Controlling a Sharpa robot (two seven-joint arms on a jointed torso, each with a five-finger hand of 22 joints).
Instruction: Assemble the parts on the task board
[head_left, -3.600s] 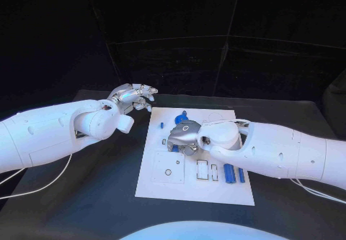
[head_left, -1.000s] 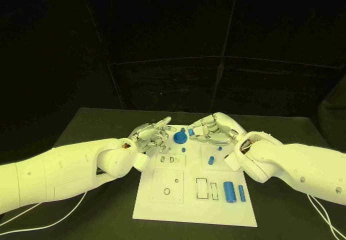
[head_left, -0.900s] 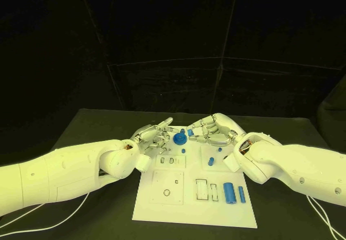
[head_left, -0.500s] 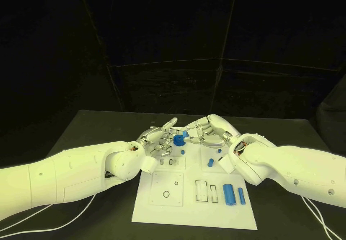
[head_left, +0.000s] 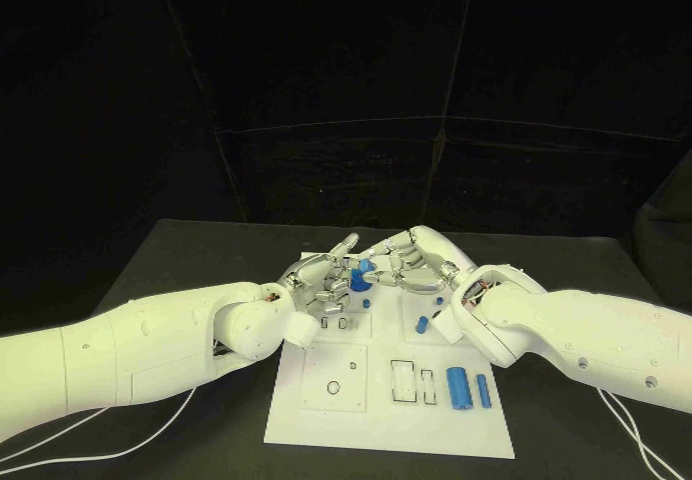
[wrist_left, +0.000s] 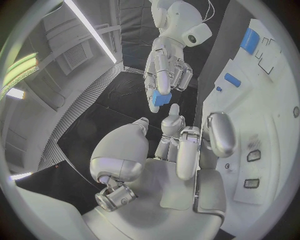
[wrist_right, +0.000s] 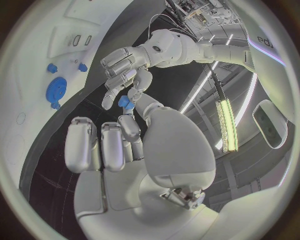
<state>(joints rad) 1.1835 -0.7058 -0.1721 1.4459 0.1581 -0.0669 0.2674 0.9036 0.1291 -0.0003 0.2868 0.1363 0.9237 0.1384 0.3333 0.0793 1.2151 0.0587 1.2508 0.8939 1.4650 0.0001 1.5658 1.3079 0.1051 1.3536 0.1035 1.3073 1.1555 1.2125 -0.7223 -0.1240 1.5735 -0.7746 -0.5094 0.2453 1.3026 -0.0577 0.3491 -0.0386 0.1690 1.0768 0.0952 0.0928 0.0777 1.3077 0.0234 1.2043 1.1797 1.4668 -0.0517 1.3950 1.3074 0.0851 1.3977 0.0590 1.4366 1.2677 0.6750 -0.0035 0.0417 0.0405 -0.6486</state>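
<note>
The white task board (head_left: 387, 415) lies in the middle of the black table. Over its far end my right hand (head_left: 414, 262) pinches a small blue part (head_left: 359, 273) between thumb and a finger; the left wrist view shows this blue part (wrist_left: 160, 98) in the right hand (wrist_left: 167, 67). My left hand (head_left: 319, 284) is right beside it, fingers spread and holding nothing. In the right wrist view the left hand (wrist_right: 125, 67) reaches close to the held blue part (wrist_right: 125, 102); whether it touches is unclear.
On the board's near right lie a blue cylinder (head_left: 459, 385) and a blue bar (head_left: 483, 388), with a small blue piece (head_left: 423, 323) further back. Rectangular recesses (head_left: 411, 380) sit beside them. A blue gear (wrist_right: 56, 89) and two blue pegs (wrist_right: 52, 67) stand on the board.
The right hand left the board's middle and rose to its far end; the left hand came in from the far left corner. Over the last second both hands drew closer together.
</note>
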